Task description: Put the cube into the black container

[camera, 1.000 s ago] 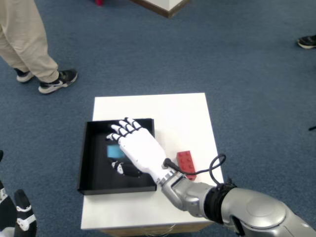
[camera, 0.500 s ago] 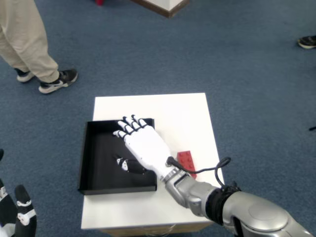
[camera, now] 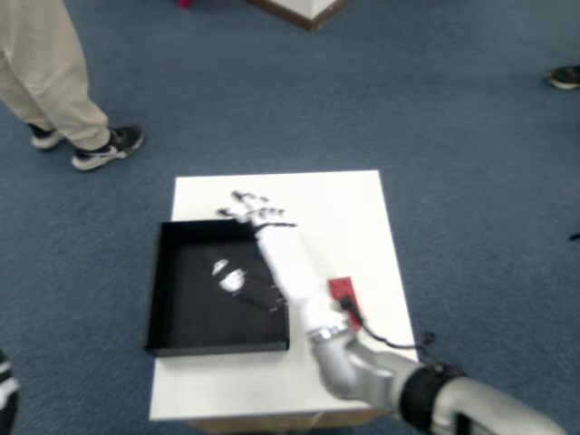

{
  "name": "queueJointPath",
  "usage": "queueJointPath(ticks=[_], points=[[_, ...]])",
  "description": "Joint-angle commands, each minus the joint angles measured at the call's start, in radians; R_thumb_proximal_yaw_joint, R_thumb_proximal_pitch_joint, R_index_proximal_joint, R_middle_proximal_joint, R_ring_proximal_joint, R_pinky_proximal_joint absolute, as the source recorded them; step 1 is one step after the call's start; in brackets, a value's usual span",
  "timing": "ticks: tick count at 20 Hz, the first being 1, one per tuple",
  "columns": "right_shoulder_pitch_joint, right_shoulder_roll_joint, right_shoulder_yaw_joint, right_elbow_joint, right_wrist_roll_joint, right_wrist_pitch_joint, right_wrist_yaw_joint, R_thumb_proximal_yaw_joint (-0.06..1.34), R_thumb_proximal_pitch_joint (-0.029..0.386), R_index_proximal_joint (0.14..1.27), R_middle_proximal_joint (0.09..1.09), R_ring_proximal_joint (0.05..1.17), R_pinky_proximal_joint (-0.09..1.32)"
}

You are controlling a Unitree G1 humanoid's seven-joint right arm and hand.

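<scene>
The black container [camera: 156, 299] lies on the left half of the white table [camera: 335, 204]. My right hand [camera: 279, 254] hovers over the container's right rim, tilted, with its fingers [camera: 243, 207] spread past the far right corner. The thumb [camera: 232, 277] hangs over the container's floor. Nothing shows between the fingers. I see no cube anywhere in this blurred frame; it may be hidden under the hand.
A red brick [camera: 341, 292] lies on the table just right of my wrist. A person's legs [camera: 41, 72] and shoes [camera: 109, 148] stand on the blue carpet at far left. A white box corner [camera: 304, 11] is at the top.
My hand has moved right and away, from over the container's middle to its right rim, and has rolled onto its side. The blue patch seen under the palm a second ago is gone from view.
</scene>
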Motion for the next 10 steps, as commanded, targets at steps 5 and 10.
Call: queueJointPath(ticks=[5,10], points=[[0.059,-0.159,-0.179,0.089,0.3,-0.43,0.108,0.31,0.198,0.4,0.19,0.18,0.07],[0.163,-0.271,-0.207,0.132,0.479,-0.592,0.262,0.08,0.235,0.33,0.2,0.19,0.09]])
